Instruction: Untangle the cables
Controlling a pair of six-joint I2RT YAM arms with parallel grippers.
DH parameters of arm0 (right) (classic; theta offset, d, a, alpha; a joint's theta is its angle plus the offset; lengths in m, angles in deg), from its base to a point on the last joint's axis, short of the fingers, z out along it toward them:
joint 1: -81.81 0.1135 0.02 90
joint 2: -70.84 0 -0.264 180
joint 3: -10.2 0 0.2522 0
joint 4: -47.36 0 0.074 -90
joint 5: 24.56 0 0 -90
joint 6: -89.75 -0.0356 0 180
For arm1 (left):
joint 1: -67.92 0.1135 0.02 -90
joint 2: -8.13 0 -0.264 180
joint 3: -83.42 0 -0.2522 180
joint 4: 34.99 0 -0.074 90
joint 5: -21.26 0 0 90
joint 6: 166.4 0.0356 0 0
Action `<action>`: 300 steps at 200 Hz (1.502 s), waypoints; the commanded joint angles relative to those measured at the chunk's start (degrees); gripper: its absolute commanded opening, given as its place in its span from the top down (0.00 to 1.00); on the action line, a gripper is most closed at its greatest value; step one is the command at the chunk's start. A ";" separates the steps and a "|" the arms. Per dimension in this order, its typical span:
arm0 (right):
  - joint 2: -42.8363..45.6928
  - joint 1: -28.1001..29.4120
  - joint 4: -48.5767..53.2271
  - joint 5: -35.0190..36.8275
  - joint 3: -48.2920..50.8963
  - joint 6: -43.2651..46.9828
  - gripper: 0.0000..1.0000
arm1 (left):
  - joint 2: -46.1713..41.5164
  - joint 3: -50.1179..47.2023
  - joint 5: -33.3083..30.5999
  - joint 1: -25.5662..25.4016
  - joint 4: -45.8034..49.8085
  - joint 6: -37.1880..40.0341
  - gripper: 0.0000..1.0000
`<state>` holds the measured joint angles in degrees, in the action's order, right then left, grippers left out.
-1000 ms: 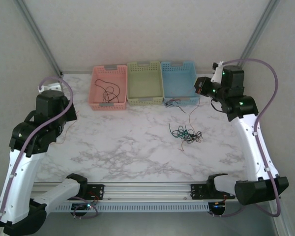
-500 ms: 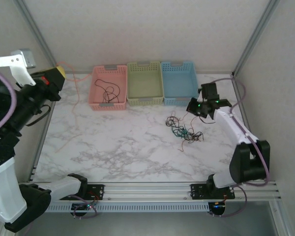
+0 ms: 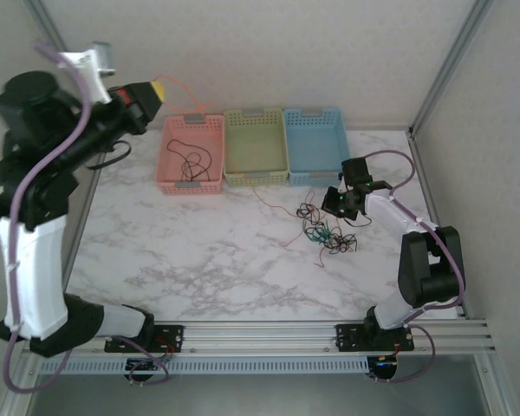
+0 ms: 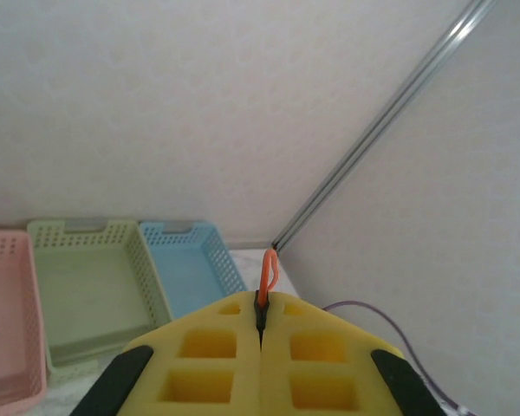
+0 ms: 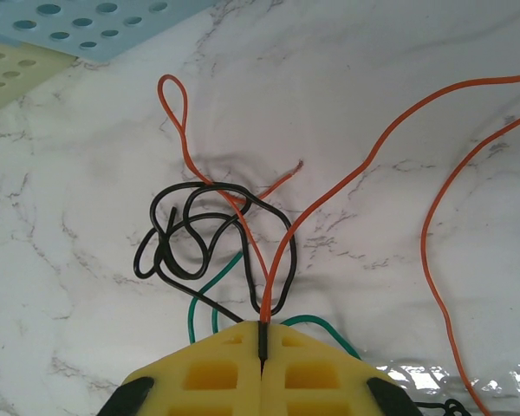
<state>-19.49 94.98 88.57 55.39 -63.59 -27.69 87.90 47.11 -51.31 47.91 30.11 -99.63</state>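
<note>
The marble worktop (image 3: 199, 260) carries three baskets in a row along its far edge: pink (image 3: 191, 120), green (image 3: 256, 147) and blue (image 3: 316, 143). The left arm (image 3: 35, 225) rears high over the worktop's left edge, and the right arm (image 3: 416, 243) reaches in low from the right edge.

The cables (image 3: 325, 230) lie as a loose tangle on the worktop towards the right edge, on the near side of the blue basket. A separate black cable (image 3: 191, 160) is coiled inside the pink basket.

The left gripper (image 3: 152, 89) is held up in the air near the far-left corner. In its wrist view its yellow fingers (image 4: 199, 364) are pressed together on a small loop of red-orange cable (image 4: 267, 273), which sticks out just beyond the tips.

The right gripper (image 3: 336, 201) sits at the tangle's far-right side. Its pads are clenched too – two red-orange strands (image 5: 282, 260) run into the seam between them. A black loop (image 5: 199, 230) and a teal-green wire (image 5: 210, 290) lie on the marble just ahead of those pads. Whether both grippers hold the same cable cannot be told.
</note>
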 commanded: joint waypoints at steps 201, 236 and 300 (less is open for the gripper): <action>-0.25 5.62 0.56 0.72 0.35 4.45 0.70 | 26.75 28.74 8.48 -0.09 -16.81 -2.48 1.00; 6.30 5.64 2.21 2.69 0.17 3.67 0.49 | 22.26 19.51 7.12 -2.23 -1.80 -0.04 1.00; 17.70 5.64 10.08 13.77 1.40 6.19 0.36 | -0.32 -45.70 -0.97 -6.26 -16.05 -2.09 1.00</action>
<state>-7.44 100.75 94.97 64.79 -63.33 -23.28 90.76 16.03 -48.60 43.36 17.76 -100.48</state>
